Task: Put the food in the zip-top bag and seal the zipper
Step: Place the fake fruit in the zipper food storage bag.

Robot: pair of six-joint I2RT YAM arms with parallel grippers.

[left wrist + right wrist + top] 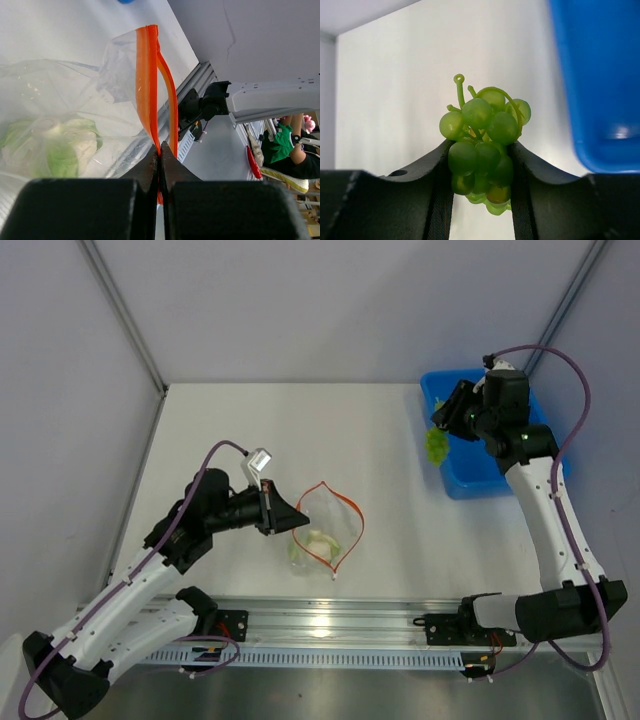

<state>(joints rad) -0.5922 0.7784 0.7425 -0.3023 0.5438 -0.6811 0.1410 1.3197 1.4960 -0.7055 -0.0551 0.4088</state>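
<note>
The clear zip-top bag (322, 535) lies near the table's front centre, its orange-red zipper (345, 515) spread in an open loop. The white cauliflower (317, 543) lies inside it and shows in the left wrist view (55, 145). My left gripper (296, 517) is shut on the zipper strip (148, 90) at the bag's left edge, holding the mouth open. My right gripper (440, 435) is shut on the bright-green cluster (485, 145) and holds it in the air at the blue tray's left edge. The orange-yellow fruit is out of view.
The blue tray (500, 475) sits at the back right of the table, under my right arm; its wall shows in the right wrist view (600, 75). A metal rail (330, 625) runs along the near edge.
</note>
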